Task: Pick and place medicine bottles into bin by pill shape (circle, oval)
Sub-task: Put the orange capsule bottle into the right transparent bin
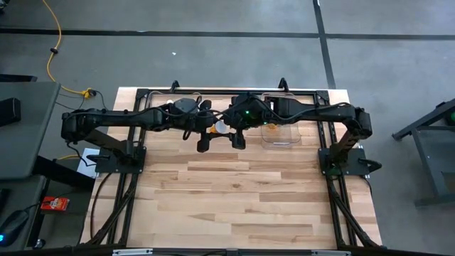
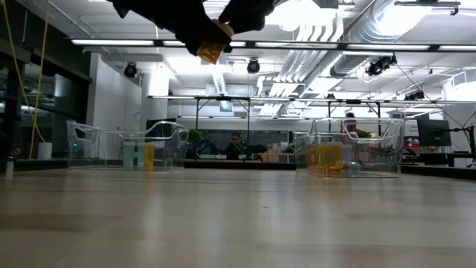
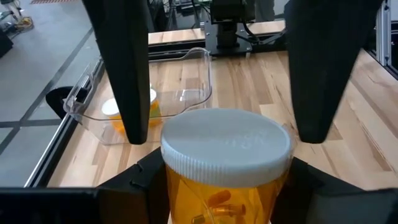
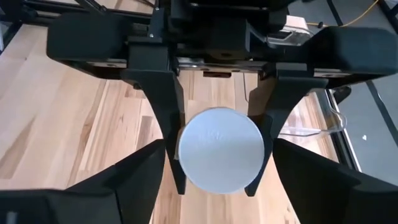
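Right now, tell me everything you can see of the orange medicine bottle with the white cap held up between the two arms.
The orange medicine bottle has a see-through amber plastic body and a ribbed round white cap, still on. Pills show inside, their shape unclear. It is held in the air above the wooden table, over its far middle. The left gripper clamps its sides just below the cap. The right gripper stands open around the cap, fingers not visibly touching. Nothing else touches it.

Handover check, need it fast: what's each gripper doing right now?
Left gripper: closed on the medicine bottle.
Right gripper: open, jaws either side of the same bottle, not gripping.
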`<action>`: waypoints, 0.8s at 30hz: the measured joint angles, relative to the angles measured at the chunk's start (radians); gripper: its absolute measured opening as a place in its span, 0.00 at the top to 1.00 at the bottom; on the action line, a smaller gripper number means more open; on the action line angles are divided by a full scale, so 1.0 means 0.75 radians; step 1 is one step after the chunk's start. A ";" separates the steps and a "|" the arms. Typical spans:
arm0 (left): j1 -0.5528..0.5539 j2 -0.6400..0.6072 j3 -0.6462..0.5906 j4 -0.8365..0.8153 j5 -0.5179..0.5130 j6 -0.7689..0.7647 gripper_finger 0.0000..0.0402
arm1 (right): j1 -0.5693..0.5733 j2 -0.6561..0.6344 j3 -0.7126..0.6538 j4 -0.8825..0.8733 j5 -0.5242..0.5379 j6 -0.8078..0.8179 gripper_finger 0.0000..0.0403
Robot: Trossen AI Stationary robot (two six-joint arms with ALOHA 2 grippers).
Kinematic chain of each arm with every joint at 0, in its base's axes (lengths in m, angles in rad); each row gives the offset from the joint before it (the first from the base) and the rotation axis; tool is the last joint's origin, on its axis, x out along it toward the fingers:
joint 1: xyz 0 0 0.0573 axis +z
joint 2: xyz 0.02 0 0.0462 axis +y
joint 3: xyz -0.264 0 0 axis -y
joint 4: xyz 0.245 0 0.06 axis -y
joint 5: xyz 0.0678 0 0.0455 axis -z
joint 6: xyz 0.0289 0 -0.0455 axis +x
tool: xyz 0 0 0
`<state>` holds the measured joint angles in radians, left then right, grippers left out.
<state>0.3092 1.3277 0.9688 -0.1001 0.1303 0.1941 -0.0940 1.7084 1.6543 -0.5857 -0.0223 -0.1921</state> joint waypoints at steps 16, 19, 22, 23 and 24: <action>0.000 0.002 -0.002 0.073 0.015 -0.031 0.54 | 0.004 -0.003 0.001 -0.012 0.019 -0.017 0.44; -0.002 0.002 -0.002 0.074 0.017 -0.034 0.54 | 0.004 -0.003 0.001 -0.012 0.014 0.009 0.45; -0.003 0.002 -0.002 0.076 0.017 -0.019 0.54 | 0.005 -0.003 0.001 -0.012 0.014 0.010 0.48; -0.003 0.002 -0.002 0.076 0.017 -0.017 0.54 | 0.005 -0.003 0.001 -0.013 0.014 0.011 0.49; -0.003 0.002 -0.002 0.076 0.017 -0.015 0.54 | 0.005 -0.003 0.001 -0.013 0.014 0.012 0.51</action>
<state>0.3072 1.3289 0.9672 -0.0429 0.1430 0.1828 -0.0906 1.7065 1.6550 -0.5953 -0.0116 -0.1833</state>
